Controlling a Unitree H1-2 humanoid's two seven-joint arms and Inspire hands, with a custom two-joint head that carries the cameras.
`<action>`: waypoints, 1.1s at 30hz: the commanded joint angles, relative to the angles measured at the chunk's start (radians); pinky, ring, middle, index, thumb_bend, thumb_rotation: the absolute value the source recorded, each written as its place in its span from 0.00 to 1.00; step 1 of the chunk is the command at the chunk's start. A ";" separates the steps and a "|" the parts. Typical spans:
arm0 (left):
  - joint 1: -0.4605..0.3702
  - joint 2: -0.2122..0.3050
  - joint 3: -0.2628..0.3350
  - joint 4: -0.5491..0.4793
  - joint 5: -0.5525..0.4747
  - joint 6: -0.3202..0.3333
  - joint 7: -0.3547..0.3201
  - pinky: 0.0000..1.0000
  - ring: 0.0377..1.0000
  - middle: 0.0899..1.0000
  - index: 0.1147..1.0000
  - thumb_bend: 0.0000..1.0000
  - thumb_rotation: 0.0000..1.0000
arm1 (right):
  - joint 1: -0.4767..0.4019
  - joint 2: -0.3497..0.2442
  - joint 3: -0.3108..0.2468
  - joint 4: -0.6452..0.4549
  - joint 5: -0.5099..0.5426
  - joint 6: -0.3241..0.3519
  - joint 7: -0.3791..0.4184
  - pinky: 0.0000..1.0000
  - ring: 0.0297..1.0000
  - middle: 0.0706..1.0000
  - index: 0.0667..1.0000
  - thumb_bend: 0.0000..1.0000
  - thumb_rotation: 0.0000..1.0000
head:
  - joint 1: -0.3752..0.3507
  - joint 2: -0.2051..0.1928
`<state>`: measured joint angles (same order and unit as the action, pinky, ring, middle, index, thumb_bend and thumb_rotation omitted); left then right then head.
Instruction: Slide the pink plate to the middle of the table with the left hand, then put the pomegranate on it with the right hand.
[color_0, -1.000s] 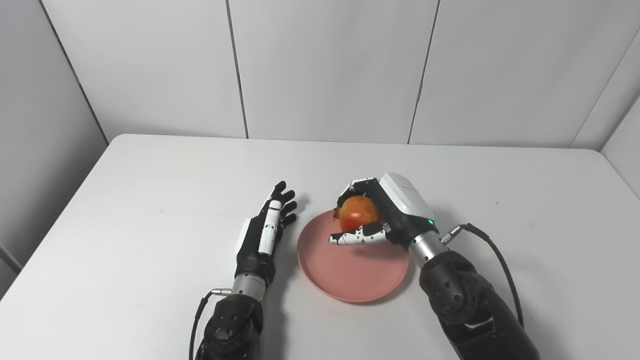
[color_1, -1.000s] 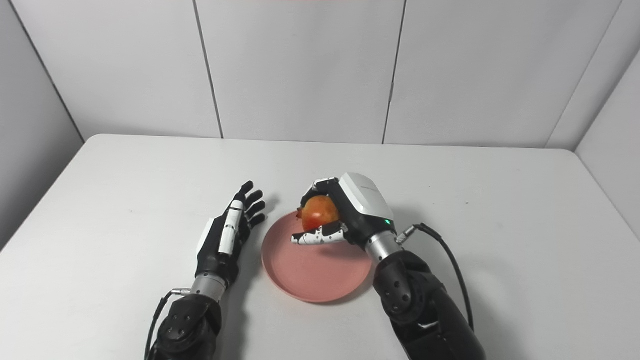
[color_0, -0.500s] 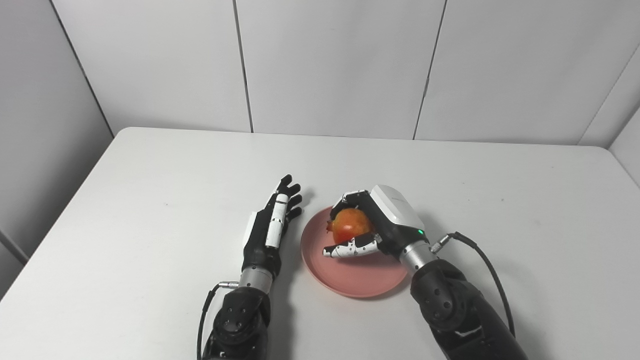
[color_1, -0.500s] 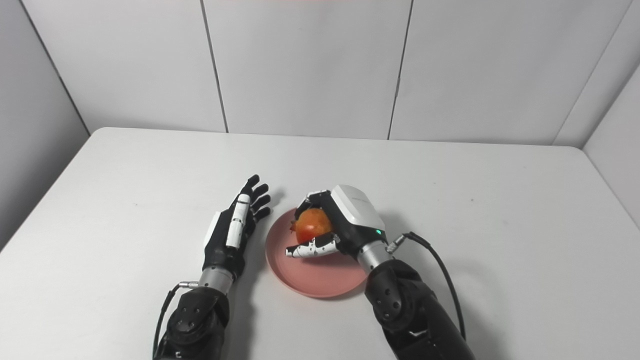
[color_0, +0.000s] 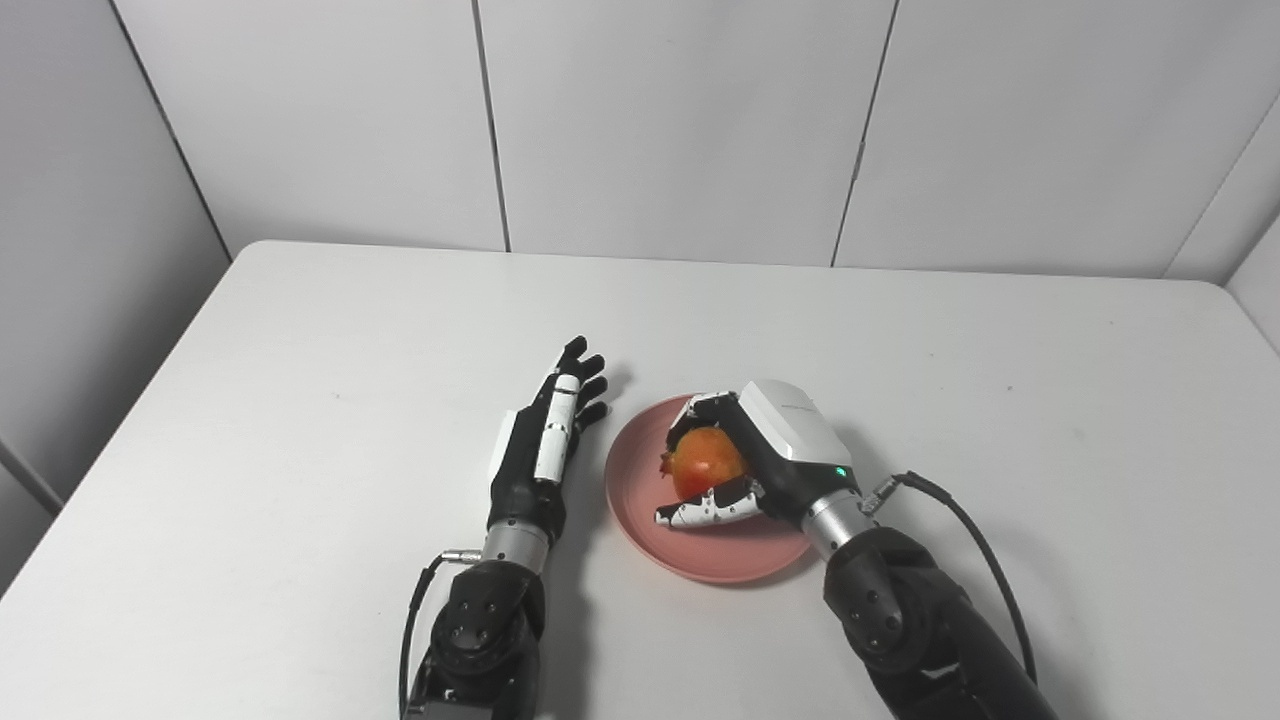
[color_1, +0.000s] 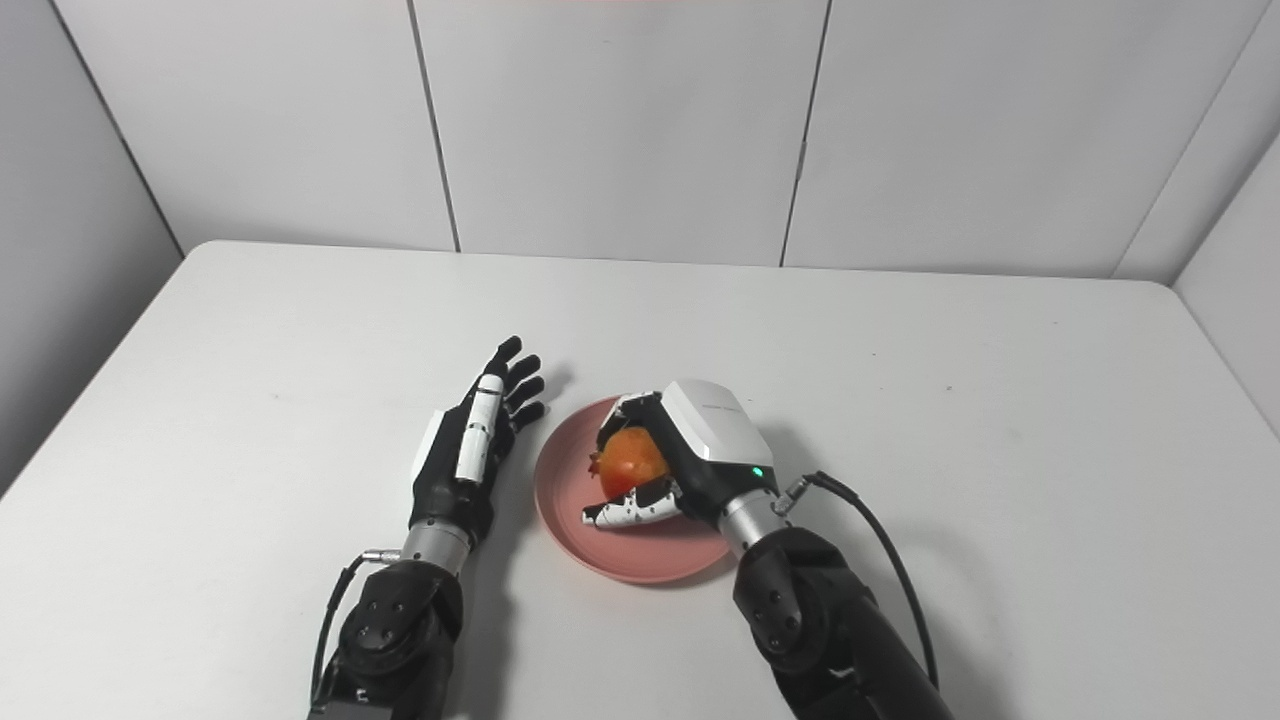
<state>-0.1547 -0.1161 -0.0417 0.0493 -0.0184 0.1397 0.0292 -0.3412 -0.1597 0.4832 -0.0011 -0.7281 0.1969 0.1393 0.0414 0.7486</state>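
The pink plate (color_0: 640, 500) lies flat near the middle of the white table. Over its centre my right hand (color_0: 770, 455) is shut on the orange-red pomegranate (color_0: 705, 468), which sits low, at or just above the plate's floor; I cannot tell if it touches. Fingers curl over the fruit's far side and the thumb (color_0: 700, 512) runs under its near side. My left hand (color_0: 545, 445) rests open on the table just left of the plate (color_1: 575, 520), fingers stretched forward, holding nothing. In the right eye view the pomegranate (color_1: 630, 462) shows the same way.
White table (color_0: 300, 400) with wall panels close behind its far edge and at both sides. A black cable (color_0: 975, 545) loops out from my right wrist over the table to the right of the plate.
The camera has tilted, shifting the whole picture. Relative to the plate, my right hand has lowered the pomegranate from above the far rim down into the plate's middle. The left hand stays open beside it.
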 joint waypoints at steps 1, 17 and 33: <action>-0.036 -0.007 -0.004 -0.009 0.004 -0.002 0.001 0.88 0.90 0.90 0.89 0.41 1.00 | -0.025 -0.008 -0.003 -0.007 -0.016 -0.052 -0.022 0.26 0.29 0.33 0.44 0.49 0.14 | 0.000 0.000; -0.034 -0.003 -0.007 -0.012 0.005 0.000 -0.004 0.88 0.90 0.90 0.89 0.41 1.00 | -0.012 -0.001 -0.010 -0.027 -0.053 -0.079 -0.054 0.35 0.41 0.47 0.45 0.52 0.15 | -0.010 0.002; -0.035 -0.004 -0.006 -0.017 0.005 0.008 -0.002 0.88 0.89 0.89 0.89 0.41 1.00 | -0.017 -0.018 -0.017 -0.076 -0.055 -0.101 -0.020 0.78 0.86 0.87 0.90 0.86 0.48 | -0.013 0.001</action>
<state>-0.1550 -0.1154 -0.0417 0.0482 -0.0185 0.1417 0.0278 -0.3245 -0.1775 0.4796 -0.0423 -0.7853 0.1544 0.1433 0.0276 0.7486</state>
